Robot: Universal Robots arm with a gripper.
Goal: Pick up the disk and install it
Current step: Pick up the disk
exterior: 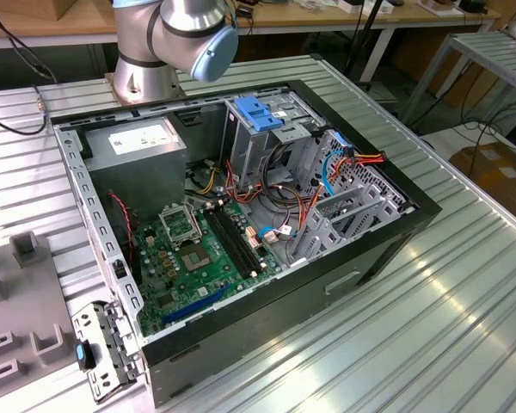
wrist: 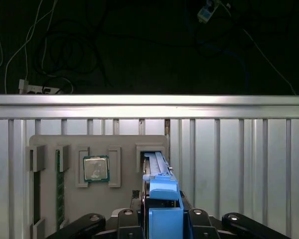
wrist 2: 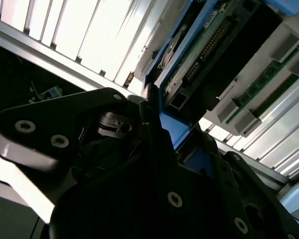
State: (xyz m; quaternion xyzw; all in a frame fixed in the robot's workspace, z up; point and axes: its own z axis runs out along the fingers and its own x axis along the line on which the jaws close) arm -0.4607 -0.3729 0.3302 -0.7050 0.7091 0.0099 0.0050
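Observation:
The disk [wrist: 156,172] stands on edge in front of my gripper [wrist: 162,215], with a blue plastic rail along its side. Its far end reaches a slot of the grey fixture tray [wrist: 124,144]; I cannot tell whether it still sits in the slot. In the second wrist view the disk [wrist 2: 209,47] shows its green circuit board and connector, and its blue rail runs down between the black fingers [wrist 2: 154,144] of the gripper [wrist 2: 177,134]. The jaws are closed on the disk's railed end.
The open computer case [exterior: 387,249] lies on the slatted metal table [exterior: 464,327], with the motherboard [exterior: 198,254], a grey power-supply box [exterior: 142,142] and a drive cage with a light-blue bracket [exterior: 258,114]. The arm's base [exterior: 168,39] stands behind it. The fixture tray also holds a processor chip [wrist: 95,168] and memory sticks [wrist: 60,189].

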